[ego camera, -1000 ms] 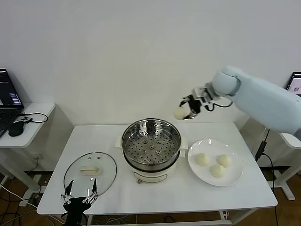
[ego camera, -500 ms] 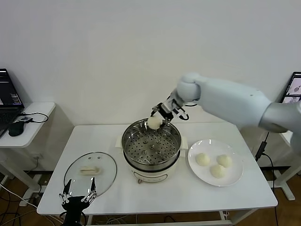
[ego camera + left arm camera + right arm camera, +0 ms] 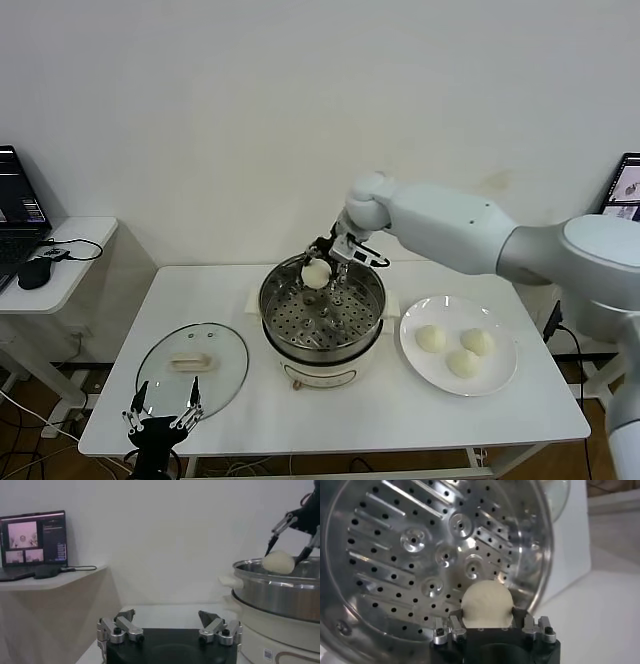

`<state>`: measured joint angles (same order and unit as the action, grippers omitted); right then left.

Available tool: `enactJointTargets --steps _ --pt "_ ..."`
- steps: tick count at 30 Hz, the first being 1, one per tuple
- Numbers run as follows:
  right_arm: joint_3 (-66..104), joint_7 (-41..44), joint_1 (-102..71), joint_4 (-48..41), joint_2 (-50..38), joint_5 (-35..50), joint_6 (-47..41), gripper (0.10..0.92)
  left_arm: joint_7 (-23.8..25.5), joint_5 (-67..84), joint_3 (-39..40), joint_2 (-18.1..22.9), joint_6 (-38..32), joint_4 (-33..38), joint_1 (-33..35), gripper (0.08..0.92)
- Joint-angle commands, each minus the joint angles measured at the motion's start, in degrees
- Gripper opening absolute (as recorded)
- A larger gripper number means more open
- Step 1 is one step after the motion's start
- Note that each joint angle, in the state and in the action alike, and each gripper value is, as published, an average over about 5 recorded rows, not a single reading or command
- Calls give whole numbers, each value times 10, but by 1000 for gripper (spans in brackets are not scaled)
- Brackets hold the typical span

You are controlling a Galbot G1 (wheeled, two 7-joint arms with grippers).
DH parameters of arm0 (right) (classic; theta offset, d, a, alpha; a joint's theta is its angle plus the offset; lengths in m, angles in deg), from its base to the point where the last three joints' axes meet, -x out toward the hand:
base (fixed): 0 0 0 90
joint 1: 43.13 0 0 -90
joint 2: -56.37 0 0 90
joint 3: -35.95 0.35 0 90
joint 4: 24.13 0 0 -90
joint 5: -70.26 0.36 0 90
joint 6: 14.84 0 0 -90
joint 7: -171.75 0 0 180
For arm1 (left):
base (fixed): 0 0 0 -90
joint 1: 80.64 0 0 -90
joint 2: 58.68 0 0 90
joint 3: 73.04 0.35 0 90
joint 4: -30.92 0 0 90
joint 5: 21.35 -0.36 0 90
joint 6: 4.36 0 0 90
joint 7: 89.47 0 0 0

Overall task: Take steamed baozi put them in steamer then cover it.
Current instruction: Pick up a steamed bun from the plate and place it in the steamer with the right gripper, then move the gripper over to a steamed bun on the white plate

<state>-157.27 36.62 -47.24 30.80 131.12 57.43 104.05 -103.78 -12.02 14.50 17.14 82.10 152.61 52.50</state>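
My right gripper (image 3: pixel 322 262) is clamped on one bun (image 3: pixel 316 274), holding it just over the steamer (image 3: pixel 322 308) so it can drop onto the tray; my left gripper (image 3: pixel 160 418), fingers apart, waits by the lid (image 3: pixel 192 365)

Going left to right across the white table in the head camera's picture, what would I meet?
Round clear glass lid → shiny steel steamer pot, right gripper holding a cream-white bun above it → flat white plate with three buns.

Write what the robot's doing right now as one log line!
right gripper: holding baozi over steamer | left gripper: idle, open | cover: on table
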Motion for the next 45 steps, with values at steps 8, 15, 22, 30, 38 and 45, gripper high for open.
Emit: enactJointTargets --steps 8,15,22,30,38,45 --pt "9 -32 -18 -38 11 -50 45 750 -1 -2 0 3 2 12 3 823" --pt "-26 50 85 115 -66 184 -162 822 -1 -3 0 1 6 15 3 823" --pt "-36 98 166 287 -222 298 -424 823 -3 1 -3 -9 18 18 -1 823" --pt "-46 98 173 419 -424 325 -511 823 -2 2 0 -22 25 19 -9 823" --pt "-38 87 85 442 -526 240 -491 823 1 -5 6 -22 30 23 -12 823" --pt "39 92 -45 390 -514 187 -459 823 2 -8 4 -22 32 20 -12 823"
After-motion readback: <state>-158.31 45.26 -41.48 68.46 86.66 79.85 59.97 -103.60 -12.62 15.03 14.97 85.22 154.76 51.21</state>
